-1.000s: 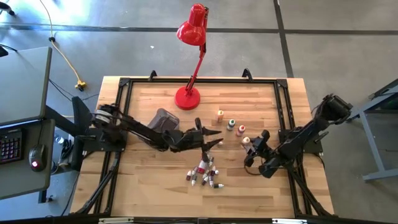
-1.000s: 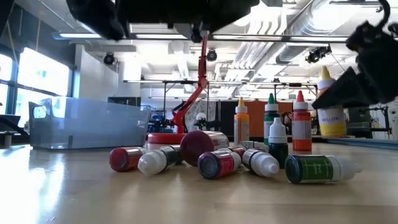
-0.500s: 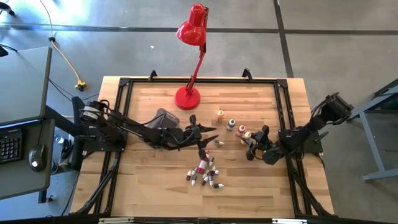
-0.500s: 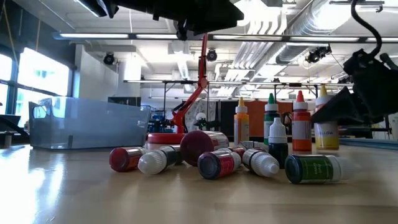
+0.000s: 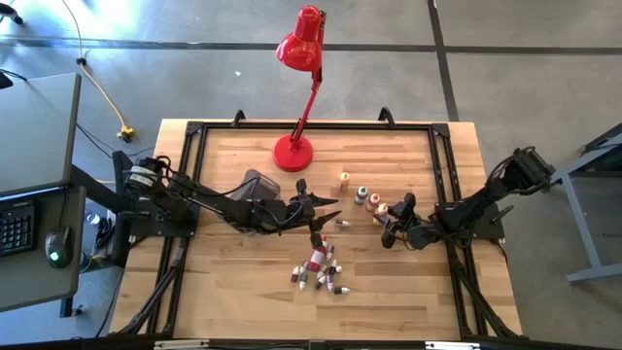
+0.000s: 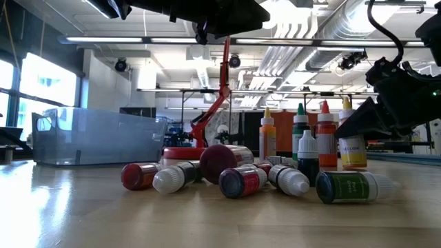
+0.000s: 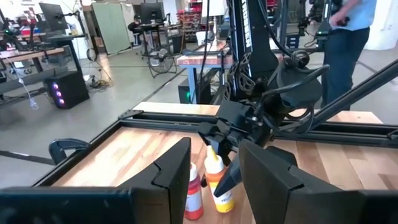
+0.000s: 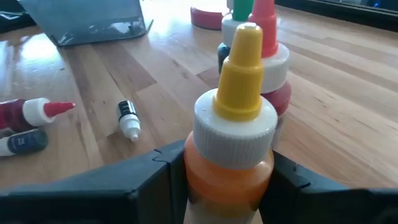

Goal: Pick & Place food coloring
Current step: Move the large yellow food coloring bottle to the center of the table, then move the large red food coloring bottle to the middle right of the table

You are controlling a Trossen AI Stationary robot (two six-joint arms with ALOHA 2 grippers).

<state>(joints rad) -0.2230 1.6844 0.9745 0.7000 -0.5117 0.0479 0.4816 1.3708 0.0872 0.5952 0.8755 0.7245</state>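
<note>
Right gripper (image 5: 388, 226), right of centre in the high view, closed on a yellow-capped orange bottle (image 8: 231, 149), one jaw pressed on each side of the body. Bottle upright, long axis vertical, tip pointing up; in the low view the same bottle (image 6: 351, 143) at right of the frame, just beside the red-tipped bottle (image 6: 326, 142) and at the end of the standing row. Cannot tell from these views whether its base already touches the counter (image 5: 243, 292) or hangs slightly above.

Row of standing bottles (image 5: 361, 194) just left of and above this gripper in the high view: orange, green, red. Coming move judged as a short lowering and release next to the red-tipped one; very small gap there, so a risk of knocking the neighbour.

Left gripper (image 5: 330, 211) near centre of the high view, raised above the counter, jaws open and empty. Pile of lying bottles (image 5: 319, 270) directly below it in that frame, long axes mixed in many directions, caps pointing different ways. Left arm clearly the nearer one to this pile. One small bottle (image 8: 127, 119) lying alone between pile and row.

Grey tub (image 5: 257, 184) and red lamp (image 5: 296, 87) towards the upper left of centre.
</note>
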